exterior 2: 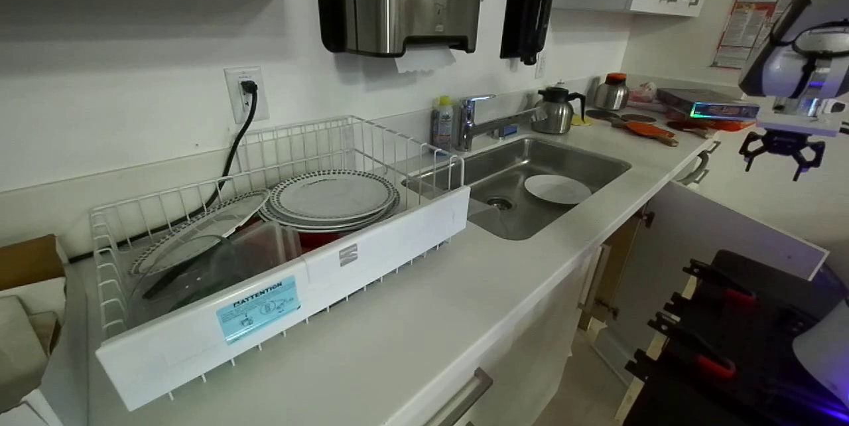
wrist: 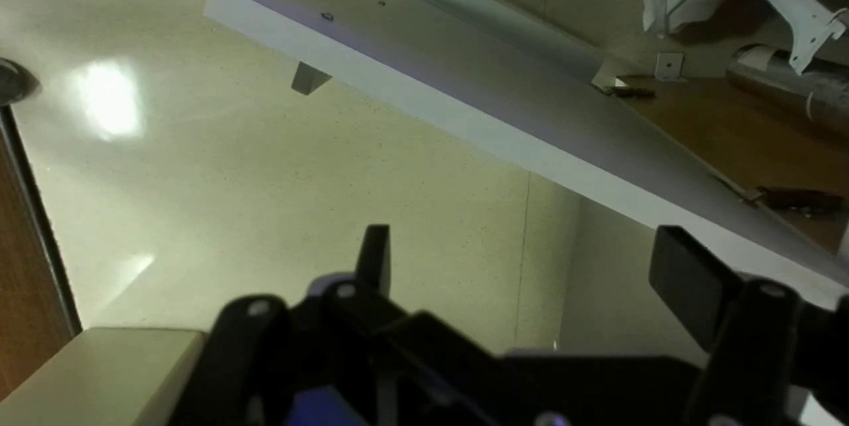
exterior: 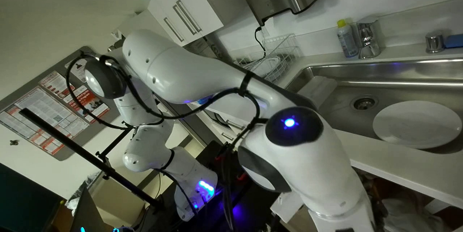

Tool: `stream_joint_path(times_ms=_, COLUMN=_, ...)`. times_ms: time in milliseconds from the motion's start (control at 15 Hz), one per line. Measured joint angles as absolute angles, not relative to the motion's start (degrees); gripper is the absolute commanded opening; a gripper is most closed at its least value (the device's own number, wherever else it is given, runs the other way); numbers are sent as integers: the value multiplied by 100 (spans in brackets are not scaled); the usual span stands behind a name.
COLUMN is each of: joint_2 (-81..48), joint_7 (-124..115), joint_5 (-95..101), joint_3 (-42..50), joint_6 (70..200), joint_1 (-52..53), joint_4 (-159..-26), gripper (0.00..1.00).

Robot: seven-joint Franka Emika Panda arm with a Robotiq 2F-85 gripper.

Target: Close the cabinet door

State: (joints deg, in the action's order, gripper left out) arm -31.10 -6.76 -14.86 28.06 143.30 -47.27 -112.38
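Your arm was arched up from its blue-lit base and over, wrist end hanging in front of the counter. In an exterior view you had the gripper pointing floorward, fingers spread wide, clear of the top edge of the cabinet door. It stood swung well out from the base cabinet under the counter, brownish interior exposed. Plain white, inner face shaded grey-purple; in your wrist view its pale edge ran diagonally.
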Motion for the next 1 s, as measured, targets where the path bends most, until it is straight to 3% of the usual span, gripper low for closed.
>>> stream_joint_path(times_ms=267, joint_2=-3959, joint_7=-674, joint_5=-1623, joint_3=2258, joint_6=14287, joint_1=-5520, joint_4=-10470, gripper=100)
stream_joint_path(times_ms=733, joint_2=-4167, joint_7=-686, joint_5=-1608, joint_3=2191, joint_6=14335, joint_1=-5619, joint_4=-10223, gripper=100)
stream_joint_path(times_ms=800, joint_2=-4162, joint_7=-697, joint_5=-1609, joint_3=2192, joint_6=14354, joint_1=-5643, joint_4=-10219, gripper=75)
stream_joint_path(times_ms=867, joint_2=-4159, joint_7=-704, joint_5=-1615, joint_3=2192, joint_6=14355, joint_1=-5687, joint_4=-10206, gripper=74)
stream_joint_path(times_ms=1000, joint_2=-4159, joint_7=-724, joint_5=-1623, joint_3=2188, joint_6=14334, joint_1=-5813, joint_4=-10171, gripper=59)
